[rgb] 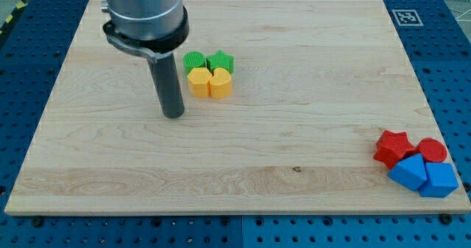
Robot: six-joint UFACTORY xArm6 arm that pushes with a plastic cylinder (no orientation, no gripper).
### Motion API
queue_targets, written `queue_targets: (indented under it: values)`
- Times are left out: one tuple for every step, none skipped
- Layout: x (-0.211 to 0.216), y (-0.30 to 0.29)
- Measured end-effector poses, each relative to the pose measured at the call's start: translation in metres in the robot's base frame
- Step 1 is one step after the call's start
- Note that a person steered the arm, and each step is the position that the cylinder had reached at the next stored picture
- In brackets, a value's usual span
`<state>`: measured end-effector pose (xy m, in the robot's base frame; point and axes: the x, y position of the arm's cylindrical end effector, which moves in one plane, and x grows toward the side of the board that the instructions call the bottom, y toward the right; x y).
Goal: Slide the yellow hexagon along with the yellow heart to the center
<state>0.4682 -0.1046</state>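
Just left of yellow hexagon that touches yellow heart, lobes toward view's top: my tip; no fingers.

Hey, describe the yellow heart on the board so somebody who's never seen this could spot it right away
On the wooden board, look at the four-block cluster left of centre toward the view's top, just right of my tip. The yellow heart is its bottom-right block, touching the yellow hexagon on its left, below the green star. Only it has a notched, two-lobed top.
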Motion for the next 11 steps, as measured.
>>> queue_targets:
  values:
    - [-0.019, -0.008]
    - [-0.032, -0.012]
    - [-0.039, -0.014]
    - [-0.042, -0.013]
    - [-0.042, 0.003]
    - [-0.042, 0.015]
    - [-0.042, 0.025]
    - [-0.042, 0.04]
    - [-0.042, 0.061]
    - [-0.042, 0.082]
    - [-0.042, 0.102]
